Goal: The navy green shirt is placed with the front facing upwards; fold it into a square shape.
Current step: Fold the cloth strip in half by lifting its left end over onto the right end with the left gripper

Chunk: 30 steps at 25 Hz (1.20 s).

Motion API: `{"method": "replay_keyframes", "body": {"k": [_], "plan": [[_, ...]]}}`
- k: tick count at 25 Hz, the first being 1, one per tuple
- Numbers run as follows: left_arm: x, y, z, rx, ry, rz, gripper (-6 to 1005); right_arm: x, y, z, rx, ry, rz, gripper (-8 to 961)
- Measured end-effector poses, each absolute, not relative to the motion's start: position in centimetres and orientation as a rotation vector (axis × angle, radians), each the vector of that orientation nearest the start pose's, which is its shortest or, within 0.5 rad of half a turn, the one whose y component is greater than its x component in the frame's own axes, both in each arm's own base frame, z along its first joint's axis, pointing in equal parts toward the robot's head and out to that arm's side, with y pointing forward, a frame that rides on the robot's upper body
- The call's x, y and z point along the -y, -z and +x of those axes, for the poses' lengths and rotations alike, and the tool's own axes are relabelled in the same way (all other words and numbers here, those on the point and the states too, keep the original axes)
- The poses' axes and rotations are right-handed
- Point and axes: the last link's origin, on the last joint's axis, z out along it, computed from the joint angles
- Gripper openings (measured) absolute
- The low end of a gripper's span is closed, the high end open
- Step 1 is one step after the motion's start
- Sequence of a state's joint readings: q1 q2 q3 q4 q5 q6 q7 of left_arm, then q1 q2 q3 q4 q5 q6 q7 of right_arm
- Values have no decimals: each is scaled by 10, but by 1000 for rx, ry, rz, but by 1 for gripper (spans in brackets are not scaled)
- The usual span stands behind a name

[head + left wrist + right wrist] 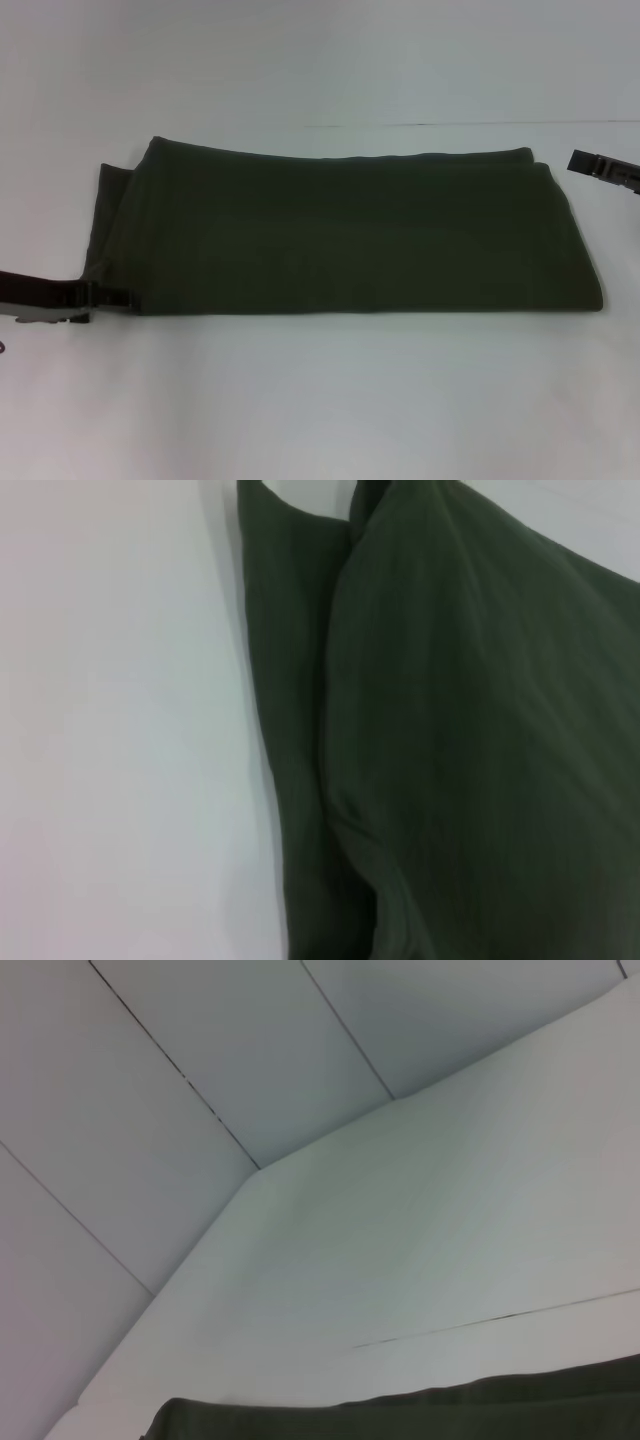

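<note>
The broad white table (pixel 320 400) fills the head view, a thin seam line running across its far part. On its middle lies the navy green shirt (pixel 350 235), a dark olive cotton garment folded into a long band stretching left to right, plain side up, with a lower layer sticking out at its left end. The left wrist view shows those two overlapping layers (pixel 450 730) beside bare tabletop. The left gripper (pixel 105 296), black and slim, sits at the shirt's near-left corner, its fingers wide apart and touching the cloth edge; whether they pinch fabric cannot be told. The right gripper (pixel 603 169) hovers just off the shirt's far-right corner, apart from it; whether its fingers stand apart or together cannot be told.
</note>
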<state>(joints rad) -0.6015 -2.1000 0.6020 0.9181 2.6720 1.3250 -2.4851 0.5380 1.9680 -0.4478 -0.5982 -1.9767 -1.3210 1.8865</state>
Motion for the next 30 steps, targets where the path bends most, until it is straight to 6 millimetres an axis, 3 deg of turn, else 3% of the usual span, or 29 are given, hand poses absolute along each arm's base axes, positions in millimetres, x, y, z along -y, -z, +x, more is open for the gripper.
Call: {"method": "replay_keyframes", "body": {"k": [17, 30], "plan": [[-369, -36, -315, 1678, 73, -2006, 848, -370, -78, 318, -1333, -854, -2072, 908], [-386, -35, -296, 1611, 101, -2051, 847, -371, -78, 318, -1332, -852, -2069, 908]]}}
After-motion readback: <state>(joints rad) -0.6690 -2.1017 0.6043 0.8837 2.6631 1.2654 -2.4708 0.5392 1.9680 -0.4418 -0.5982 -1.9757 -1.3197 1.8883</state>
